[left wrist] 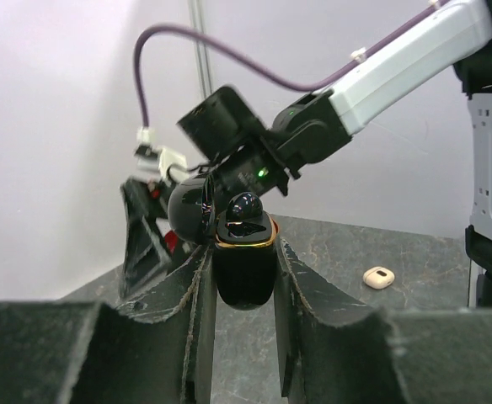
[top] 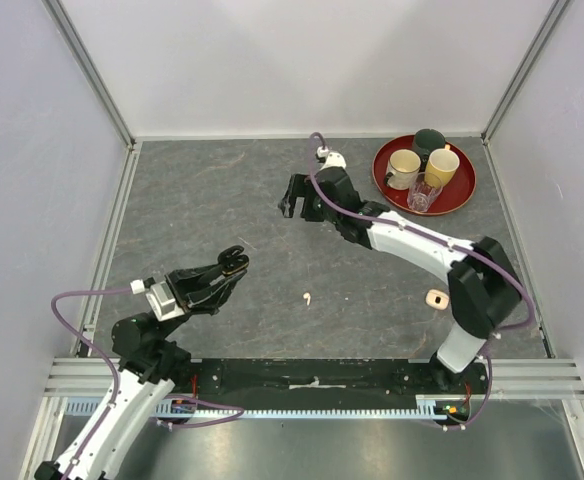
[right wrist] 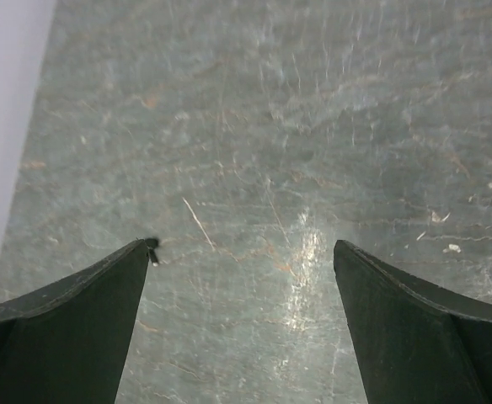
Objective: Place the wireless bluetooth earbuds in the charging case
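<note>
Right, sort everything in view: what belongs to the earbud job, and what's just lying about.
Job: glossy black charging case, lid open, clamped in the left tool; black earbud sitting in it; curved cream-white earbud on the table; open right tool; small beige piece farther right, probably.

Lying about: round red tray holding a cream mug, yellow mug, dark green cup and clear glass.

Table (top: 222, 210): dark grey stone-patterned top with pale scuffs and one bright glare patch (right wrist: 305, 252). Walls (top: 302, 60): plain pale lavender-white panels at left, far and right, joined by aluminium posts (top: 90, 70) at the far corners. Aluminium rail (top: 547, 378) along the near edge.
</note>
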Controlling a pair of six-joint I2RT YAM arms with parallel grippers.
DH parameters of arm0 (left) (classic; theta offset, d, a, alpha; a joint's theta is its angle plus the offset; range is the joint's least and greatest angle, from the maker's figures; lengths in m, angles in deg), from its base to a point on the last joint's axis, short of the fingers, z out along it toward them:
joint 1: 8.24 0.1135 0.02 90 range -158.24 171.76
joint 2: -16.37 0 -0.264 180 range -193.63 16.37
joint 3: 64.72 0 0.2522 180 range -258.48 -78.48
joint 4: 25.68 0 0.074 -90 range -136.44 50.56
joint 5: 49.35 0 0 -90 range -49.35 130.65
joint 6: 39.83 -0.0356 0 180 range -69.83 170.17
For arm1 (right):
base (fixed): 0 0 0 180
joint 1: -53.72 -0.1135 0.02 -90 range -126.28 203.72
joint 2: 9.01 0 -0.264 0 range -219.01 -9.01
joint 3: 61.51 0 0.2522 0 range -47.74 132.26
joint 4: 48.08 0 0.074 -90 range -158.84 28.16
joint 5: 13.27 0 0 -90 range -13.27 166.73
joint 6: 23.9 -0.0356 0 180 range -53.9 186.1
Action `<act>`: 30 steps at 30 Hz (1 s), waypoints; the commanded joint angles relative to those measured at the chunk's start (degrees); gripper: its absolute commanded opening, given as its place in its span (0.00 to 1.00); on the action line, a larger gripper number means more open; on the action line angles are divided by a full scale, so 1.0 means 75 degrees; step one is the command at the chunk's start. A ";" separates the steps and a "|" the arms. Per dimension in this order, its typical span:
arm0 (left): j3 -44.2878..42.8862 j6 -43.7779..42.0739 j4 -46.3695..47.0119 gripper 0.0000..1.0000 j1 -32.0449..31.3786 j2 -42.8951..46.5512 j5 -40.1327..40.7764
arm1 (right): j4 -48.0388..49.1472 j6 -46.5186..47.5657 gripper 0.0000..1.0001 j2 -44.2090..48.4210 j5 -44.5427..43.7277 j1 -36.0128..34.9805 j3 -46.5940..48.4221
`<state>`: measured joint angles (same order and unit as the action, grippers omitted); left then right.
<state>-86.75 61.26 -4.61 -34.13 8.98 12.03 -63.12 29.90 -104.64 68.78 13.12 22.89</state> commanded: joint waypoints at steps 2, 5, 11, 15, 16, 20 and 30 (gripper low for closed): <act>-0.0549 -0.0506 -0.0599 0.02 -0.0017 0.0189 -0.0297 | -0.0509 -0.0012 0.98 -0.0782 0.0660 -0.0013 0.1035; -0.0643 -0.0612 -0.0648 0.02 -0.0005 0.0283 -0.0320 | -0.0428 -0.0106 0.98 -0.1310 0.1233 -0.0013 0.1386; -0.0772 -0.0764 -0.0835 0.02 -0.0005 0.0342 -0.0320 | -0.0181 -0.0399 0.94 -0.2154 0.1938 -0.0129 0.1738; -0.0795 -0.0776 -0.0847 0.02 -0.0017 0.0389 -0.0262 | -0.0099 -0.0481 0.88 -0.2809 0.2184 -0.0387 0.2031; -0.0807 -0.0764 -0.0847 0.02 -0.0005 0.0377 -0.0250 | -0.0099 -0.0528 0.87 -0.2927 0.2231 -0.0422 0.2194; -0.0842 -0.0764 -0.0847 0.02 -0.0005 0.0412 -0.0250 | -0.0111 -0.0563 0.81 -0.3547 0.2255 -0.0703 0.2593; -0.1018 -0.0788 -0.0906 0.02 -0.0005 0.0576 -0.0145 | -0.0122 -0.0587 0.71 -0.4475 0.1928 -0.1243 0.3578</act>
<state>-91.82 57.53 -11.50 -34.15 12.43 10.50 -65.77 25.77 -136.97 85.02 5.08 45.68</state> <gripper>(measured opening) 0.349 0.720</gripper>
